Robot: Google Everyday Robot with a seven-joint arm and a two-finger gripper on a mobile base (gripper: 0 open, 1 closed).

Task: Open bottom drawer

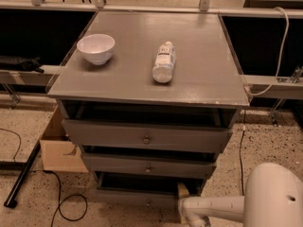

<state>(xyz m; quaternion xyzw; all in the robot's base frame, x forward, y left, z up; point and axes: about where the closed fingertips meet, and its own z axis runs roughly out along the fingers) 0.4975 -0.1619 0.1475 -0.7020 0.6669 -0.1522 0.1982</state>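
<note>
While the gripper (195,217) is hanging low at the near right, its grip impossible to tell, the bottom drawer (124,196) is sitting just left of it, its small knob (148,203) facing near.

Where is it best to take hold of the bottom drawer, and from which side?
On the bottom drawer, grip the small round knob at the centre of its front, coming straight from the front; the flat panel's free top edge seems to offer another hold. The claw is low, beside the drawer's right end.
</note>
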